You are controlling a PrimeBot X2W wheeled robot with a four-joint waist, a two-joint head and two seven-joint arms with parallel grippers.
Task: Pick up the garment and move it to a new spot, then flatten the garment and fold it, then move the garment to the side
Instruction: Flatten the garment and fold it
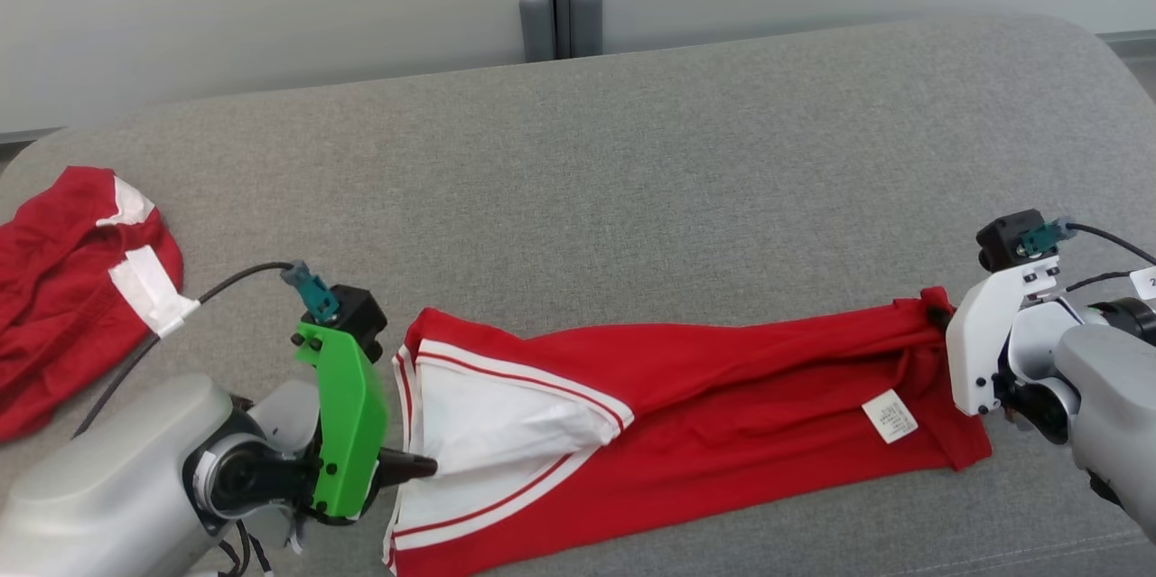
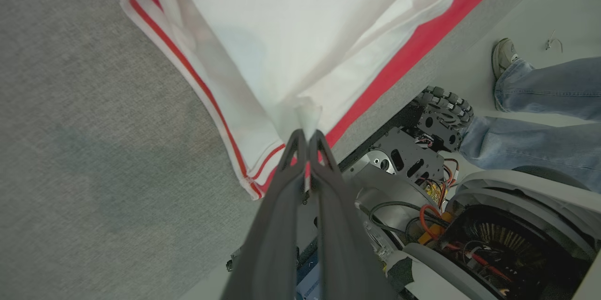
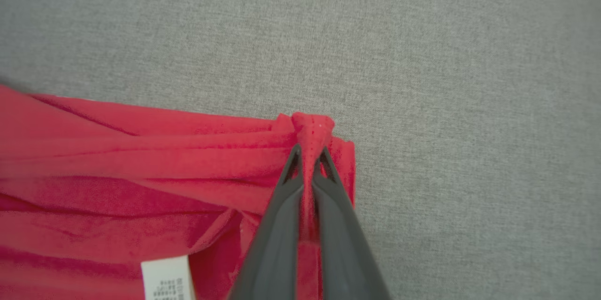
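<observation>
Head view, from the left: a second garment [image 1: 63, 288], red with white patches, lies bunched at the left edge of the grey fabric-covered desk [image 1: 632, 153], well apart from the rest. Next is the left tool [image 1: 426, 467], under its green wrist bracket [image 1: 348, 414], pointing right. It is pressed closed on a pinch of the white panel [image 1: 492, 419] at the left end of the red garment [image 1: 722, 396]. In the left wrist view the two dark fingers [image 2: 281, 206] meet at the tips with a small tuft of white cloth squeezed between them, and the panel fans out from there, edged in red and white stripes.

The red garment lies in a long band along the near part of the desk, creased lengthwise, with a white care label [image 1: 890, 416] near its right end. At that end the right tool [image 3: 308, 152], behind its white wrist bracket [image 1: 980, 342], is clamped tight on a gathered red corner, which pokes out just past the fingertips in the right wrist view.

Beyond the desk's near edge, the left wrist view shows the robot's base [image 2: 422, 150] and a person's leg in blue jeans [image 2: 540, 145], with a pale shoe [image 2: 503, 56] on the floor.
</observation>
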